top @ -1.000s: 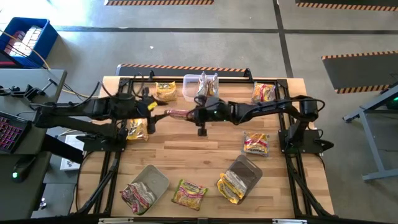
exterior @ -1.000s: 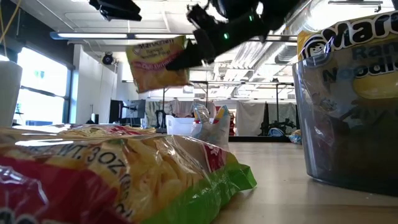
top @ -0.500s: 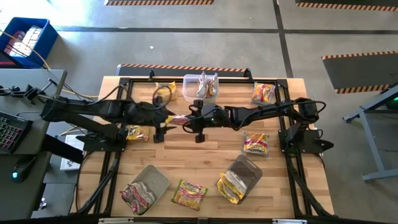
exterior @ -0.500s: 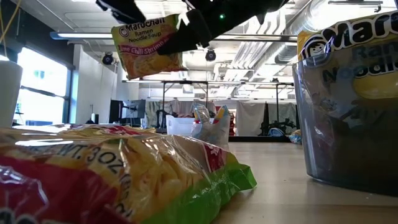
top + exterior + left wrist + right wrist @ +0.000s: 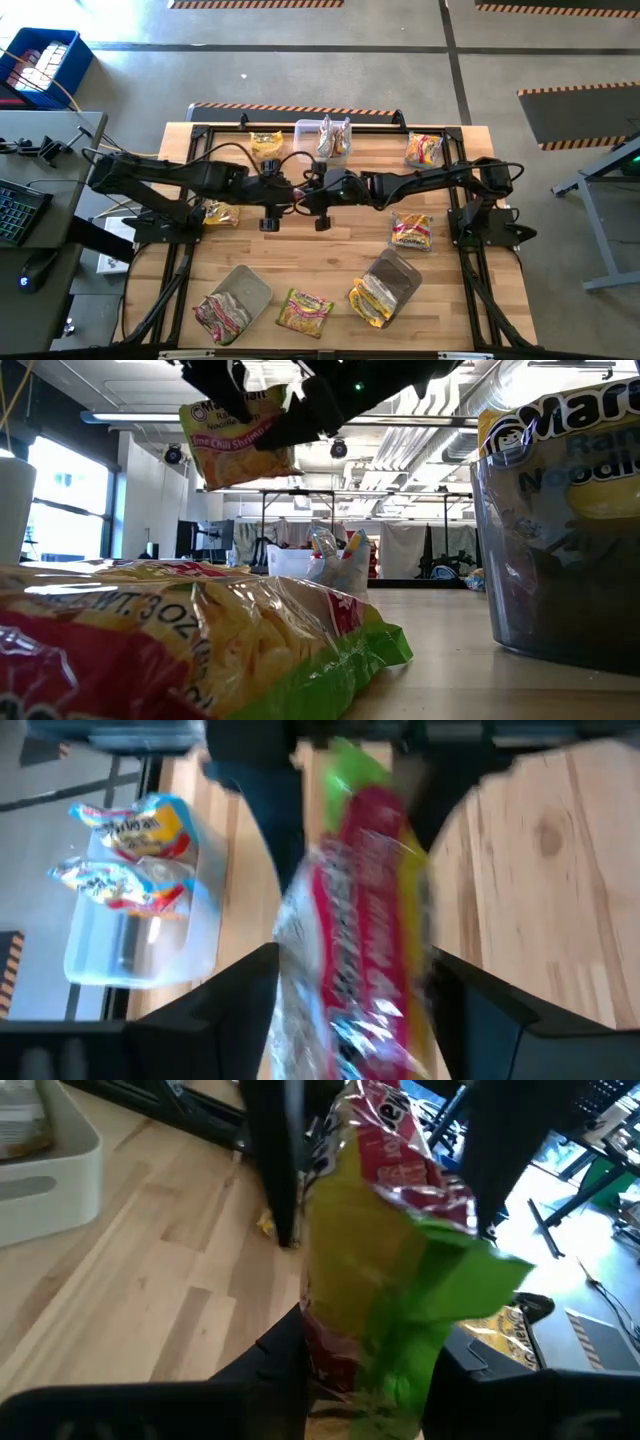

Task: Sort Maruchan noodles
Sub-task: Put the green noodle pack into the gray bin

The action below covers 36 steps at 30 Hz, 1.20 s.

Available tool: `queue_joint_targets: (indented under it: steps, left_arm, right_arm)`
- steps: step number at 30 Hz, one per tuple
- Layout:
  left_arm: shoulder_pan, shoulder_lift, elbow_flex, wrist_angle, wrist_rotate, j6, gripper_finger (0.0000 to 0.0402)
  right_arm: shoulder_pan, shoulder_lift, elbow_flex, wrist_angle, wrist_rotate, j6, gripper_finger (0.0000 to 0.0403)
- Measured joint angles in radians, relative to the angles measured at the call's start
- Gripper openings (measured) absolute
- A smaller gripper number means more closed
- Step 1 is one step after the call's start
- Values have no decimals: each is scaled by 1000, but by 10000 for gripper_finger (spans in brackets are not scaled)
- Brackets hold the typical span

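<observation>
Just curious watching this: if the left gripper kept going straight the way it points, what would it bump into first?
Probably the packet held up by the right gripper; the left gripper faces it, open, fingers either side.

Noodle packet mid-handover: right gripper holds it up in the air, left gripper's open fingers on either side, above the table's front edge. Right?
Not the front edge. The high view shows the noodle packet over the rear half of the table, near the white tub. The rest stands: right gripper holds it, left gripper open around it.
</observation>
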<state>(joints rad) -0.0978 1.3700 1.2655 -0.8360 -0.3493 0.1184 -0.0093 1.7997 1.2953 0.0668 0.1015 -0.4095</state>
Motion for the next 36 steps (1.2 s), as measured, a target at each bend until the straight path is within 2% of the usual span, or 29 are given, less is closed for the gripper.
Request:
queue_joint_targets:
  steps: [11, 16, 24, 26, 29, 31, 36]
  left_arm:
    - [-2, 18, 5, -31, 6, 44, 131]
    - [-16, -10, 5, -40, 7, 50, 89]
    - [-60, -41, 6, -118, 4, 22, 86]
    - [-82, -48, 6, -162, 45, 15, 86]
    - [-134, -40, 21, -247, 162, -13, 86]
    - [-182, -37, 48, -293, 182, -45, 86]
    - [-343, -32, 69, -328, 256, -96, 86]
  right_arm:
    - [20, 0, 0, 6, 5, -19, 107]
    - [41, 0, 0, 36, 96, -15, 136]
    - [82, -38, 0, 4, 247, -45, 195]
    - [91, -66, 0, -55, 294, -69, 197]
    - [93, -111, 2, -136, 348, -40, 189]
    - [95, -127, -7, -190, 355, -3, 171]
    - [95, -146, -92, -187, 374, 99, 88]
